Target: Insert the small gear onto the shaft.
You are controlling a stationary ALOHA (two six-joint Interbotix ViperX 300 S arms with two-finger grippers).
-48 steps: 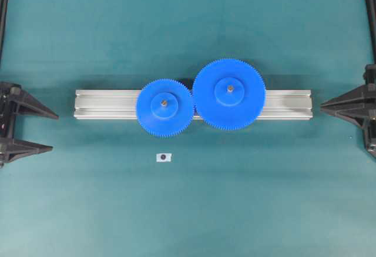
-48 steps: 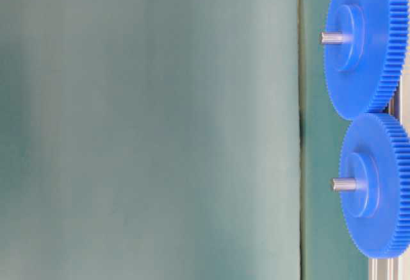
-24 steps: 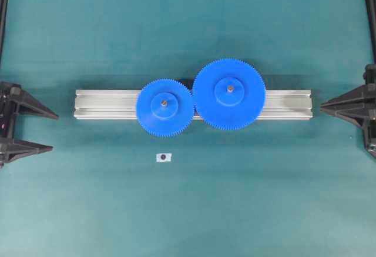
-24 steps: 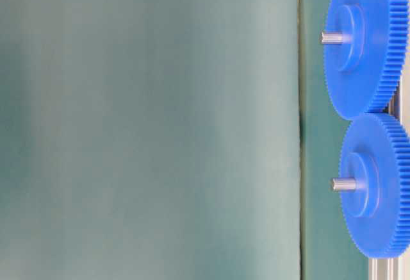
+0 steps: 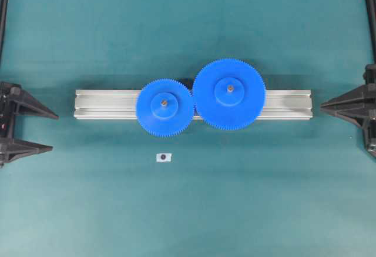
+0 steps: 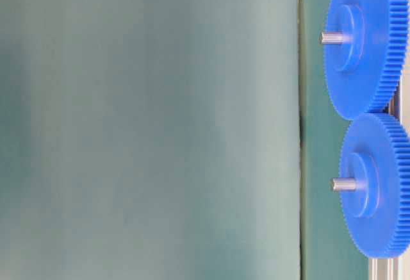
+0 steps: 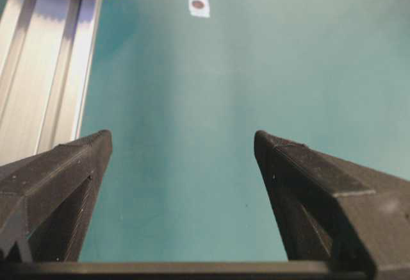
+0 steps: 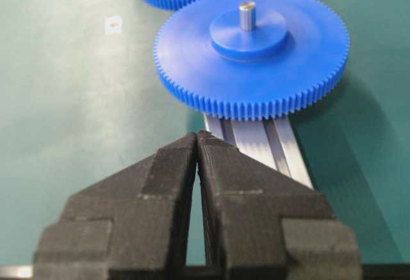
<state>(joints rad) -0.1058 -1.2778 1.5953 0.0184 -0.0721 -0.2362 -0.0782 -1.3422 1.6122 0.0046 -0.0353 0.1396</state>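
The small gear [image 5: 164, 105] lies flat on the aluminium rail [image 5: 106, 104], meshed with the larger blue gear [image 5: 229, 94]. The tip of the shaft [image 5: 164, 100] pokes through the small gear's hub. From table level the small gear [image 6: 378, 184] is the lower disc, and the shaft [image 6: 344, 184] sticks out of its hub. My left gripper [image 5: 54, 132] stands open at the left edge, far from the gears; between its fingers [image 7: 181, 138] is only bare mat. At the right edge my right gripper [image 5: 322, 107] is shut and empty [image 8: 196, 136], pointing at the rail's end.
A small white tag with a dark dot [image 5: 164, 157] lies on the teal mat in front of the small gear. A grey pin [image 8: 247, 15] runs through the larger gear. Black frame bars [image 5: 4, 10] stand at both side edges.
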